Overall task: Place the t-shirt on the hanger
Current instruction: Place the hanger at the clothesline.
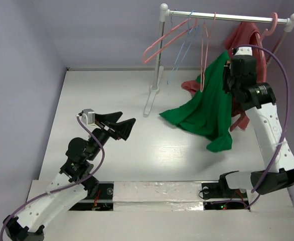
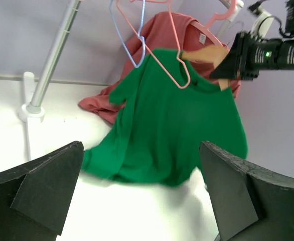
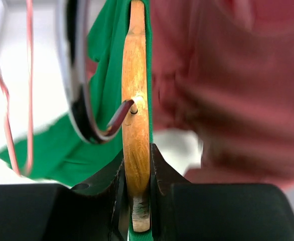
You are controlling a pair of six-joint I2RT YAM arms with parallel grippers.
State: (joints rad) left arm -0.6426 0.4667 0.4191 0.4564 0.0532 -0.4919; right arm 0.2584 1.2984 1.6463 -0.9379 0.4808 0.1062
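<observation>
The green t-shirt (image 1: 207, 111) hangs from the wooden hanger (image 3: 136, 125), its lower part trailing on the white table. In the left wrist view the t-shirt (image 2: 177, 130) drapes below the hanger (image 2: 207, 52), whose tan shoulders show at the collar. My right gripper (image 3: 137, 173) is shut on the hanger's wooden body with the green collar pinched beside it, held up near the rack; it also shows in the top view (image 1: 232, 75). The hanger's metal hook (image 3: 114, 120) curves left. My left gripper (image 1: 119, 124) is open and empty, above the table, left of the shirt.
A clothes rack (image 1: 227, 18) stands at the back with thin pink hangers (image 1: 162, 42), a light-blue hanger (image 1: 184, 47) and a salmon-red garment (image 1: 245, 37). Its upright post and foot (image 1: 152, 93) stand left of the shirt. Purple walls close in the table.
</observation>
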